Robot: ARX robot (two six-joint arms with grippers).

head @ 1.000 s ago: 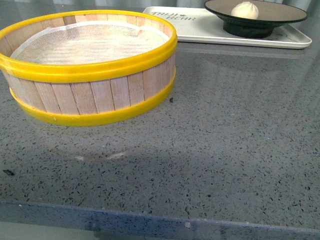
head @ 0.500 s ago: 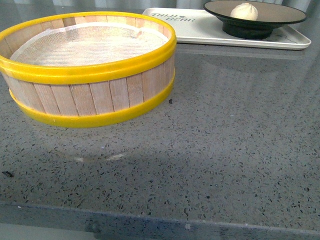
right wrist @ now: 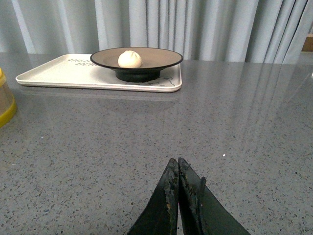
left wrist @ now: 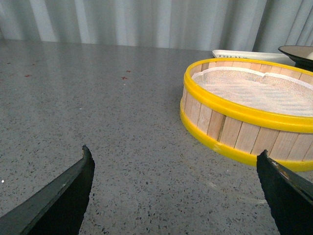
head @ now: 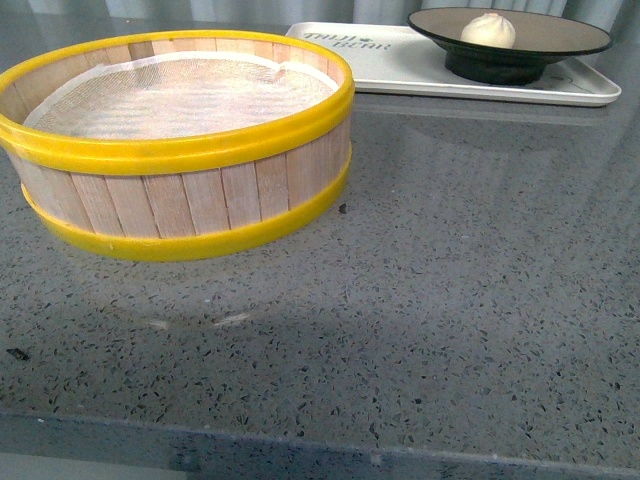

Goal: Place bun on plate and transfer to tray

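Observation:
The cream-white bun [head: 488, 29] sits on the tan-brown plate [head: 560, 28] with the black rim, and the plate stands on the cream-white tray [head: 400, 58] at the far right of the table. The right wrist view shows the same bun [right wrist: 129, 59], plate [right wrist: 161, 58] and tray [right wrist: 58, 73] far ahead of my right gripper [right wrist: 175, 162], which is shut on nothing above the counter. My left gripper [left wrist: 173, 159] is open over bare counter, well short of the steamer. Neither arm shows in the front view.
A wooden steamer basket [head: 190, 150] with yellow bands and a white cloth liner stands at the near left, seen also as the basket [left wrist: 249, 112] from the left wrist. Grey speckled counter [head: 450, 280] runs to a front edge. Grey curtains hang behind.
The front view has shifted slightly: basket, tray and plate sit a little lower in the picture than a second ago. Nothing on the table has moved.

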